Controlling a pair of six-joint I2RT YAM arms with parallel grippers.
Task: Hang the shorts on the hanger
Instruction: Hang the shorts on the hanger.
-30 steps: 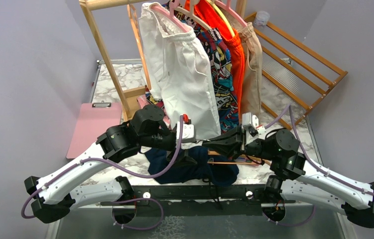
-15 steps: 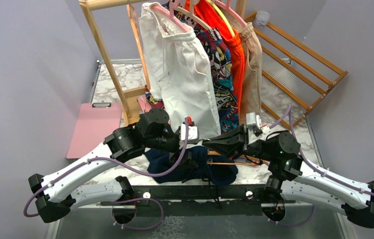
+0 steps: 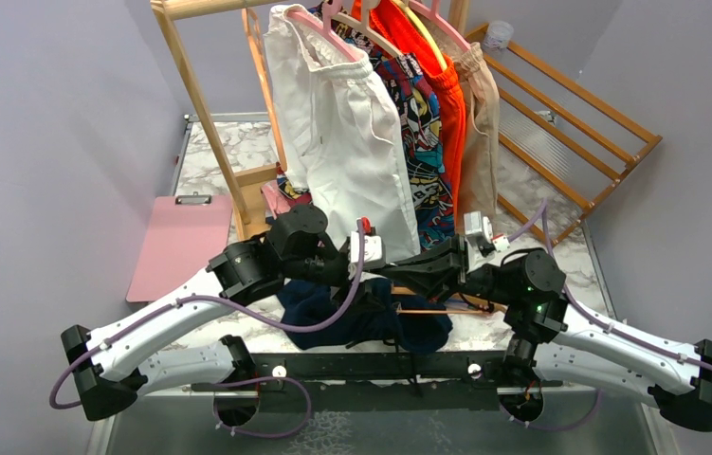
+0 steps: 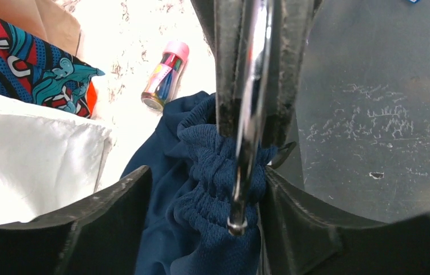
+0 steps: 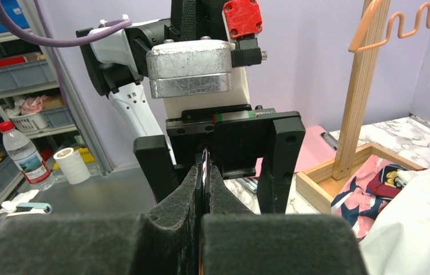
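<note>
The navy shorts [image 3: 352,322] lie bunched at the table's near edge. Their gathered waistband [image 4: 206,166] fills the left wrist view. The orange-tan hanger [image 3: 437,310] lies across them, its crossbar pointing right. My right gripper [image 3: 401,273] [image 5: 204,195] is shut on the hanger's metal hook [image 4: 247,114], which runs down between its dark pads [image 4: 224,69]. My left gripper [image 3: 378,277] [image 4: 204,229] is open, its jaws wide apart either side of the waistband and the hook's tip. The two grippers face each other closely.
A wooden rack [image 3: 209,104] behind holds white shorts [image 3: 352,142], patterned and orange shorts [image 3: 448,104] on pink hangers. A pink clipboard [image 3: 181,242] lies left, a slatted wooden frame [image 3: 570,123] leans right. A small pink-capped bottle [image 4: 165,74] lies beside the navy shorts.
My left arm has edged slightly right and down, its open gripper starting to close round the hook and waistband. My right gripper has edged slightly left, still shut on the hook.
</note>
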